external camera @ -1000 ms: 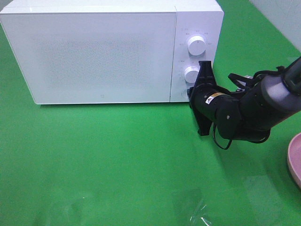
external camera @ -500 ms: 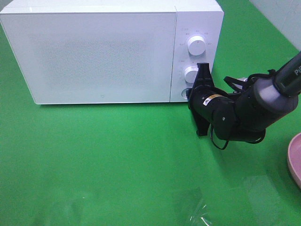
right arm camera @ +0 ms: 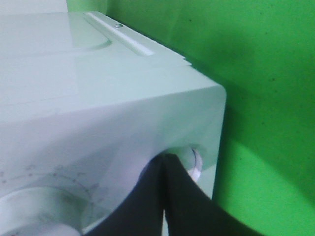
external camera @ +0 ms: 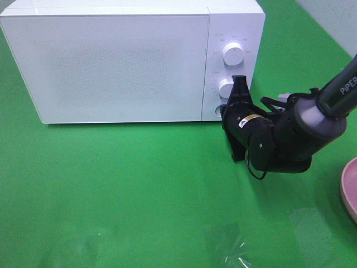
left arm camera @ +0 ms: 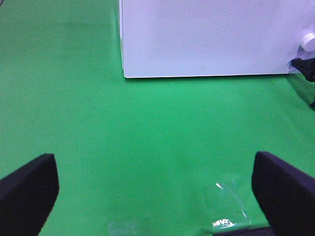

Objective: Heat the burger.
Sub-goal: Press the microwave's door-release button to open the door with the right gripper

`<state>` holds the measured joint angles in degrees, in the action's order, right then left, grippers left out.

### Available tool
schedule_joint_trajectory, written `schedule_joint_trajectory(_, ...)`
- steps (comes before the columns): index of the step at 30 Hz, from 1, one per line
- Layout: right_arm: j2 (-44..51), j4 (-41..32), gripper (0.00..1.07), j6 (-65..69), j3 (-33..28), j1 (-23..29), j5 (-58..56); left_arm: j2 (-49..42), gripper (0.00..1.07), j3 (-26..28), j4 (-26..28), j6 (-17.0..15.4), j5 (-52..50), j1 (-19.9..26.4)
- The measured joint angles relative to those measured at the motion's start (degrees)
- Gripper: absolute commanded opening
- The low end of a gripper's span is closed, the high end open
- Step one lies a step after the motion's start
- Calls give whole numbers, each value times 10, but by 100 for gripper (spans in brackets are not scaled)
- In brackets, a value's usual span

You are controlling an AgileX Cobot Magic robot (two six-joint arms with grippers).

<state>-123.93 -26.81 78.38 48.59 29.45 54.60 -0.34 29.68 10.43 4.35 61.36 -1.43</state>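
Edging in over the last second, the right gripper [external camera: 227, 107], jaws together, reached the round button [right arm camera: 193, 161] low on the microwave [external camera: 111, 61], likely to open it or start heating. The left gripper [left arm camera: 156, 189] hung spread apart. The burger was nowhere visible.

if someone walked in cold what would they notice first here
A big white microwave with its door shut sits at the back of a bright green cloth. The black right hand, shut, has its tips right up against the round button at the bottom of the control panel, below the two dials. At the far right edge, a sliver of a pink plate pokes into view.
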Motion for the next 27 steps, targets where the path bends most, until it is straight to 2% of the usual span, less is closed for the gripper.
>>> schedule_joint_trajectory(27, -28, -28, 0, -30, 43, 6, -18, 0, 102, 0, 0, 0, 0, 0)
